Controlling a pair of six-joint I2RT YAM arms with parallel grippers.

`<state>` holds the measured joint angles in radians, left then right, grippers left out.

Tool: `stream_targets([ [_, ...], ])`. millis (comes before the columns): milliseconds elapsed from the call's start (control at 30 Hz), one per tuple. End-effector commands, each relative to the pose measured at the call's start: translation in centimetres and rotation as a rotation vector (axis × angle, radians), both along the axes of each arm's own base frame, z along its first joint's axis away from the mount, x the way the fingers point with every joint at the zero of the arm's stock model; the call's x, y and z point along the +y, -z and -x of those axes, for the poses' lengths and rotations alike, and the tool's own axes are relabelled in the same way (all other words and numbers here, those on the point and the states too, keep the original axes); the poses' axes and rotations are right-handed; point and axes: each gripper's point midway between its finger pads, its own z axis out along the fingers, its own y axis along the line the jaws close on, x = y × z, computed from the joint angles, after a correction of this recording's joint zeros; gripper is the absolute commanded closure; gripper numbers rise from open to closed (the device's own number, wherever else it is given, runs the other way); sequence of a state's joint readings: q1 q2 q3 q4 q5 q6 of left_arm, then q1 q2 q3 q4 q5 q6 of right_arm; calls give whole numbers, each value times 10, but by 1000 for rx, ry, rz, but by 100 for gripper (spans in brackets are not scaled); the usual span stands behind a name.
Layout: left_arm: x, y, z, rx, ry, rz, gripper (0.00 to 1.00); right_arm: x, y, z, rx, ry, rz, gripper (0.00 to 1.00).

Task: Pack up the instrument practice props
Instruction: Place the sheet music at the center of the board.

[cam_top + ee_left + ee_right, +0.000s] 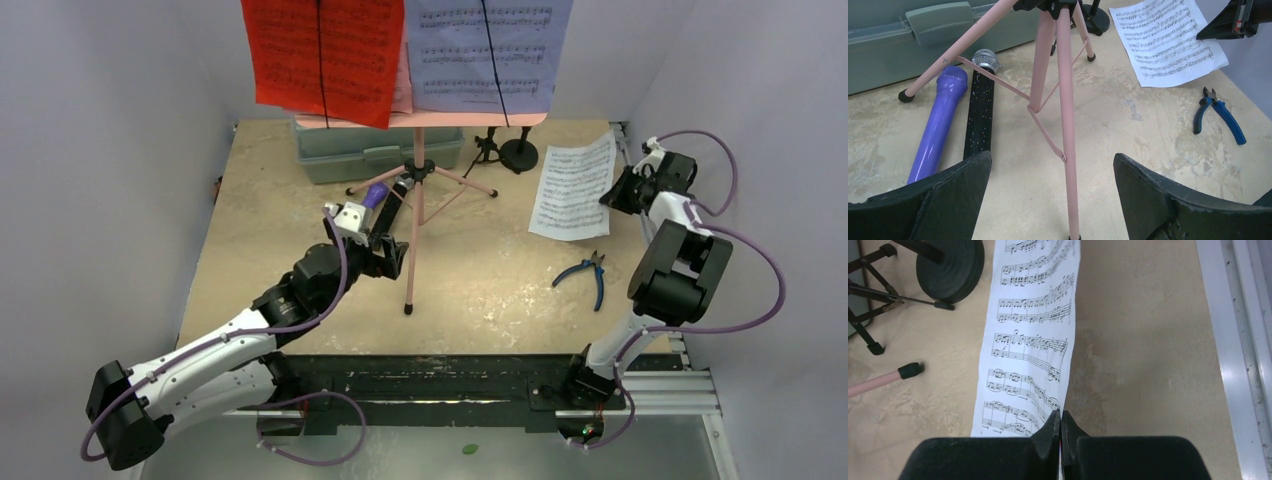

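— How do we log the left fingers?
— Released, straddling the pink tripod's front leg on the desk.
— And the right fingers?
— We see them clenched on the white music page's edge.

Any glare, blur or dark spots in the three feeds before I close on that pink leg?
Top external: even soft light, sharp, though the red page is cropped by the upper edge. Left wrist: tripod leg crisp, faint highlight stripe on the purple microphone, left fingers dark. Right wrist: white sheet legible but foreshortened, right fingers, shut on it, nearly featureless black.
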<state>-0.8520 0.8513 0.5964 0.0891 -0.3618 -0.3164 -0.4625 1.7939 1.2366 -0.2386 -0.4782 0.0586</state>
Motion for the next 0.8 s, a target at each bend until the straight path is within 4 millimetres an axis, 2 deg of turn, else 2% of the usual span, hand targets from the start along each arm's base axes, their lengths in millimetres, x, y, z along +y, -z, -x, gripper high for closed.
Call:
stream_targets([
  [0, -2, -16, -7, -50, -10, 6, 8, -26, -31, -27, -89, 25, 158, 98],
  [233, -3, -14, -7, -47, -8, -2, 8, -38, -35, -43, -103, 32, 229, 100],
  [767, -4, -16, -9, -50, -12, -5, 8, -32, -60, -93, -189, 46, 323, 100],
])
